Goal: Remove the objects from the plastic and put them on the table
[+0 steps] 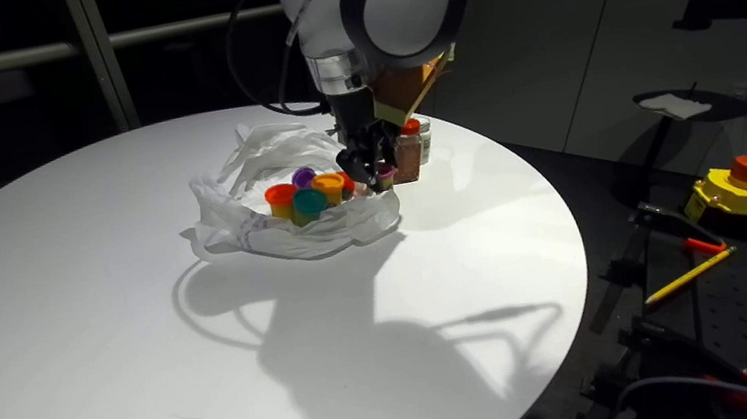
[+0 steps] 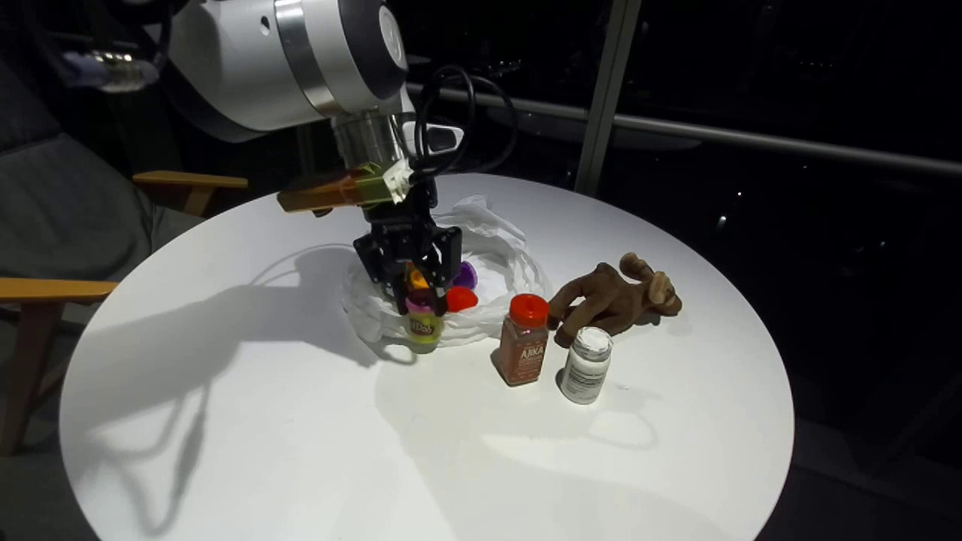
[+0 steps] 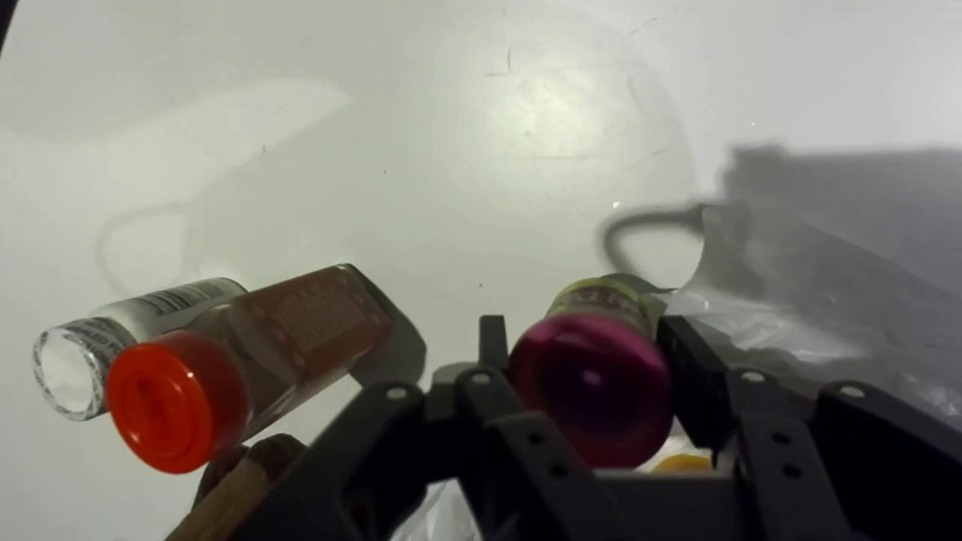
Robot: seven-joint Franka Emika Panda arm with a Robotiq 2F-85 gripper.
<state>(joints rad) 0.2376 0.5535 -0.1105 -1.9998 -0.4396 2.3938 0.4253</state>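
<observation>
While the pink-lidded tub (image 2: 425, 328) is pinched by the gripper (image 3: 585, 349) just beside the bag (image 1: 306, 239), its setting-down is judged in hand, and release on the table (image 2: 316, 451) is called for next.

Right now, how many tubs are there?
6: orange-red tub, teal tub, purple tub, orange tub, red tub in the bag; pink tub between the jaws. More may hide.

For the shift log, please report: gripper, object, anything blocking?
Gripper closed on pink-lidded tub. Tub at edge of plastic bag. Nearby red-capped bottle may obstruct.
</observation>
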